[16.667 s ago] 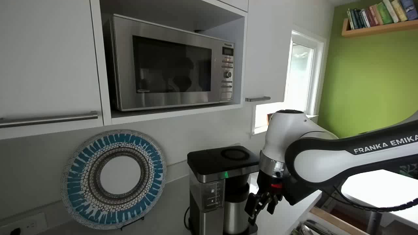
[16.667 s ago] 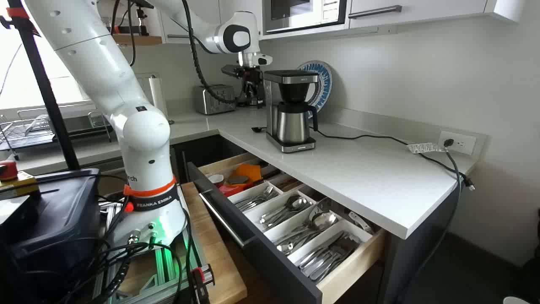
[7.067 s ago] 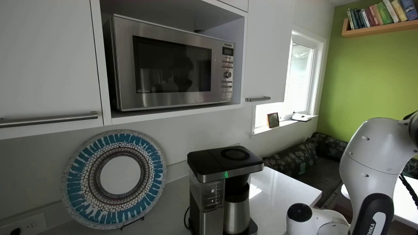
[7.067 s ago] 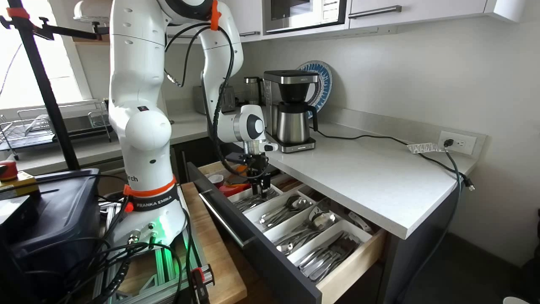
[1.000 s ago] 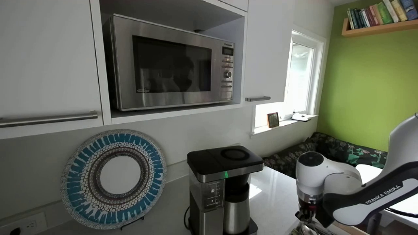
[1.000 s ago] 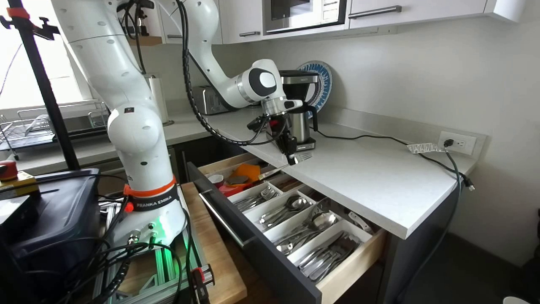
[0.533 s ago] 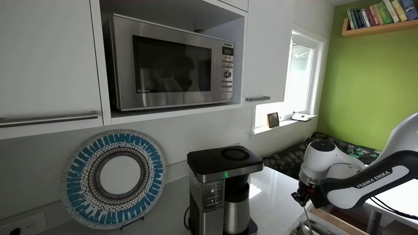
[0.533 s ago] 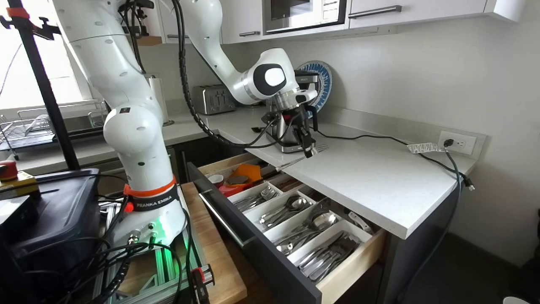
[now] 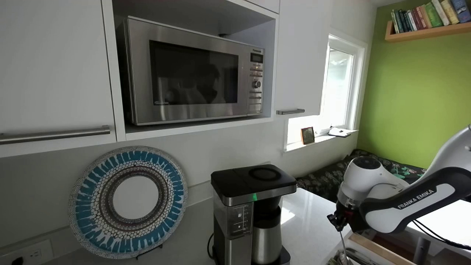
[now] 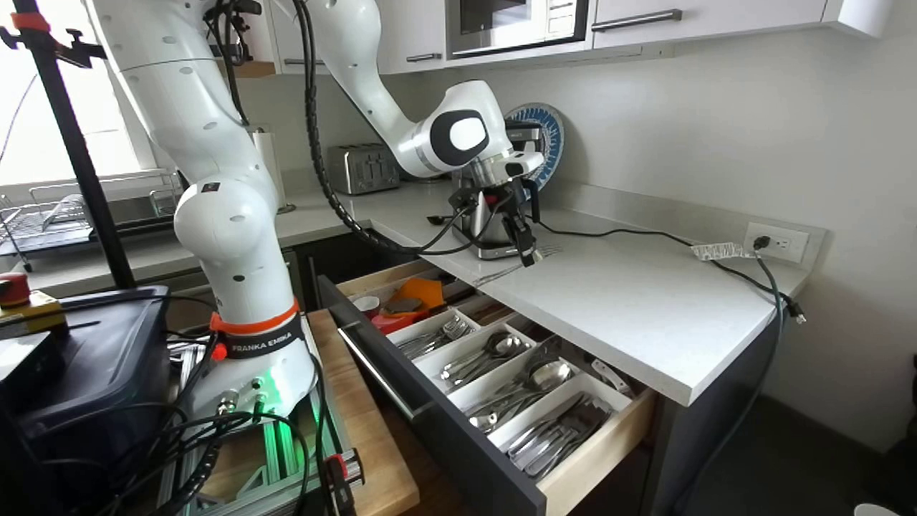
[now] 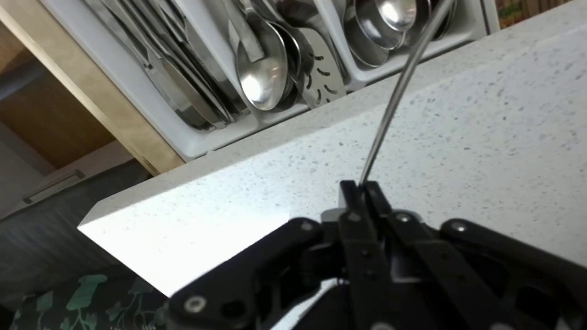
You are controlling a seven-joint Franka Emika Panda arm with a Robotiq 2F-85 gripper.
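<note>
A metal fork (image 11: 395, 98) hangs tilted in front of the coffee maker (image 9: 235, 217) and apart from it, over the worktop (image 10: 630, 301), its handle sloping down toward the open drawer (image 10: 602, 459) and its tines pointing the opposite way. The gripper (image 11: 361, 185) has it near the tines: the jaws stand very narrow, almost together, with only the fork's thin neck between them. Whether any part of the fork meets the worktop cannot be told. The drawer lies in front of the coffee maker and lower, pulled out from under the worktop's edge. In it, a white cutlery tray (image 11: 133, 87) keeps other forks (image 10: 437, 337), spoons (image 11: 376, 34), a large spoon (image 11: 261, 82) with a slotted server (image 11: 323, 68), and knives (image 11: 183, 78), the forks nearest to the coffee maker and the knives farthest from it. An orange item (image 10: 420, 292) lies on the coffee maker's side of the tray. The coffee maker has a steel carafe (image 9: 266, 241) in it. Behind it a round blue-and-white plate (image 9: 135, 169) stands on edge; higher than it, a microwave (image 9: 195, 73) sits in a cupboard recess. In an exterior view a toaster (image 10: 365, 168) shows to the left of the coffee maker, and a wall socket (image 10: 777, 247) to its right.
</note>
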